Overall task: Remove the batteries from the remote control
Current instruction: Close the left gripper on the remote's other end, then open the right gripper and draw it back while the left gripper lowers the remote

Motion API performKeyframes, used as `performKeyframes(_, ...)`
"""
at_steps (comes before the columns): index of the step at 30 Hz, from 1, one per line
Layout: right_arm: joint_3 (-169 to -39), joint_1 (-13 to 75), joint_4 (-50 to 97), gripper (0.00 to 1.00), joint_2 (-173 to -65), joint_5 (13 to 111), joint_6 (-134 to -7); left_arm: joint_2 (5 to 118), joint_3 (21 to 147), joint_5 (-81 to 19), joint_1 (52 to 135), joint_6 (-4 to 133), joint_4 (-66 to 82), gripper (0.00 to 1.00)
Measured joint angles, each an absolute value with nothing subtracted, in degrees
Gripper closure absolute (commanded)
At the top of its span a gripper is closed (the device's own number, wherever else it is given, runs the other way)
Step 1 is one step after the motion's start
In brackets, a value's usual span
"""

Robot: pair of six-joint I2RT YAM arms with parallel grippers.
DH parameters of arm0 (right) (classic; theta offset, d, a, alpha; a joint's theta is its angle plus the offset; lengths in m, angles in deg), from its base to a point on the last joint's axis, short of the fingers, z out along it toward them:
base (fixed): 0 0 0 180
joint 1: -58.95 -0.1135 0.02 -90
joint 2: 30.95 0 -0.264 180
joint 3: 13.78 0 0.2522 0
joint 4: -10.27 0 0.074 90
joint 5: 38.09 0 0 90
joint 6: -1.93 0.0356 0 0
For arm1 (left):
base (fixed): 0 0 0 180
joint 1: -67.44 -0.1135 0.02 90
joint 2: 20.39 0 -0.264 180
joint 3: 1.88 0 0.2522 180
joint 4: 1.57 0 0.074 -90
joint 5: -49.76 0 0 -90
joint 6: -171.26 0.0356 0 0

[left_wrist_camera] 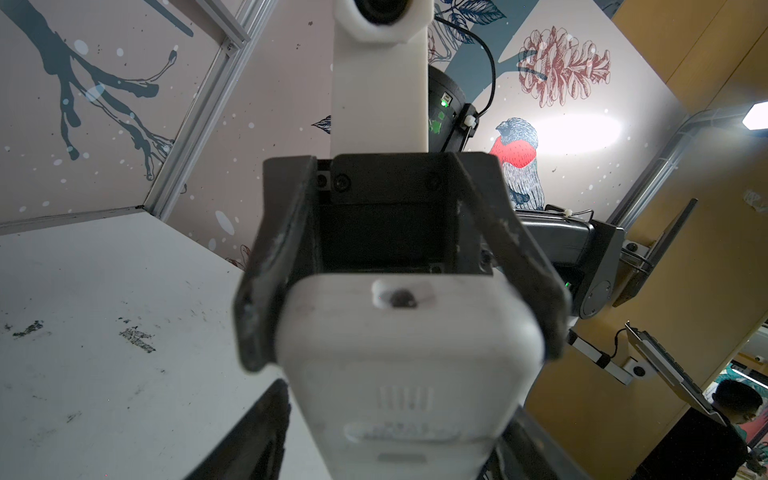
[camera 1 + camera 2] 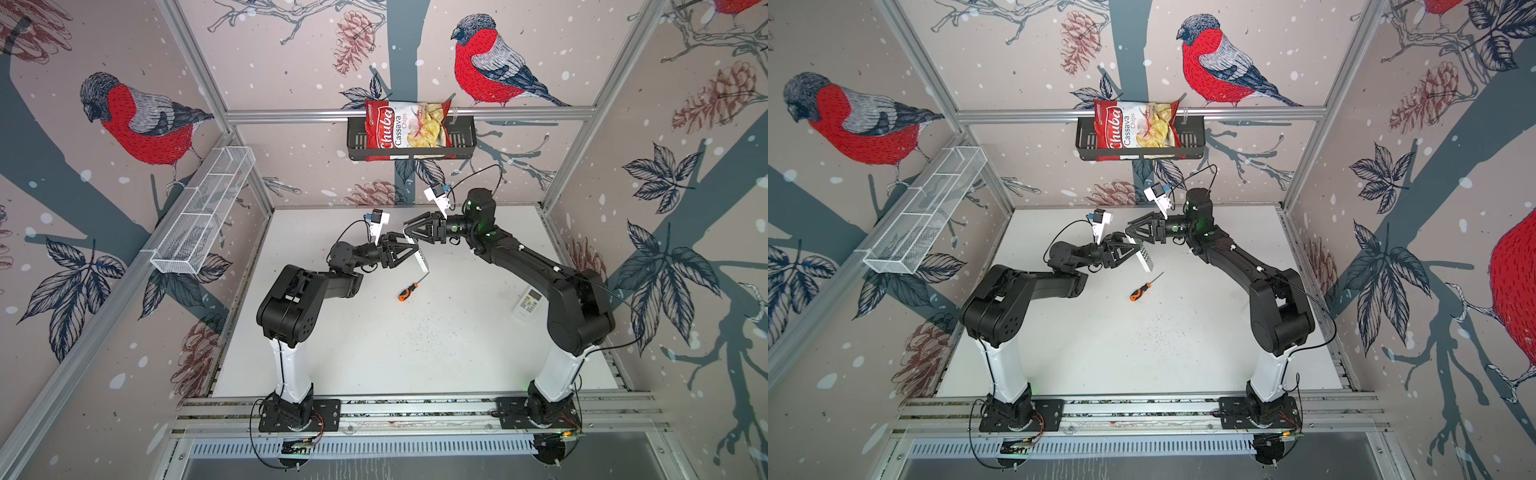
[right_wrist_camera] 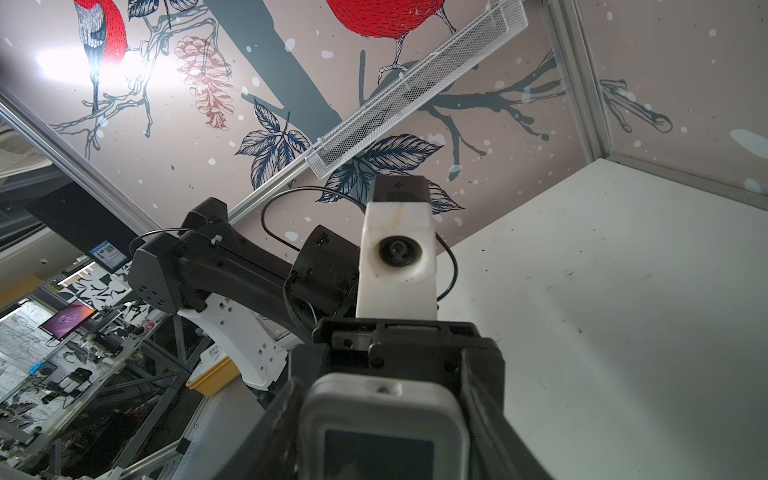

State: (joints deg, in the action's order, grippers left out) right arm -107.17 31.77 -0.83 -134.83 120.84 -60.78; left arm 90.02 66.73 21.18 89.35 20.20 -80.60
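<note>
A slim white remote control (image 2: 422, 262) (image 2: 1145, 259) hangs tilted above the table between both grippers. My right gripper (image 2: 408, 230) (image 3: 382, 457) is shut on its upper end; the right wrist view shows its front with a dark screen (image 3: 378, 453). My left gripper (image 2: 413, 249) (image 1: 395, 449) is open, with its jaws standing round the remote's sides just below and a thin gap on one side. The left wrist view shows the remote's back (image 1: 405, 374) with its ribbed cover in place. The batteries are hidden.
An orange-and-black screwdriver (image 2: 408, 291) (image 2: 1140, 291) lies on the white table (image 2: 374, 353) below the grippers. A second white remote (image 2: 527, 302) lies partly under the right arm. A chips bag (image 2: 409, 124) sits in a black basket on the back wall, and a wire basket (image 2: 203, 212) hangs on the left wall.
</note>
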Motion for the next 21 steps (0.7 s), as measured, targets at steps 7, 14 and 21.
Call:
performKeyframes(7, -106.8, 31.8, -1.2, 0.63, -134.8, 120.4, -61.2, 90.1, 66.7, 21.4, 89.4, 19.7, -81.2, 0.48)
performKeyframes(14, -106.9, 32.0, -0.5, 0.36, -134.9, 120.3, -62.3, 90.1, 66.3, 21.1, 89.4, 19.7, -81.1, 0.56)
performKeyframes(21, -106.6, 32.3, 0.6, 0.13, -134.6, 119.6, -63.0, 90.0, 65.9, 20.1, 89.3, 20.2, -80.5, 0.58)
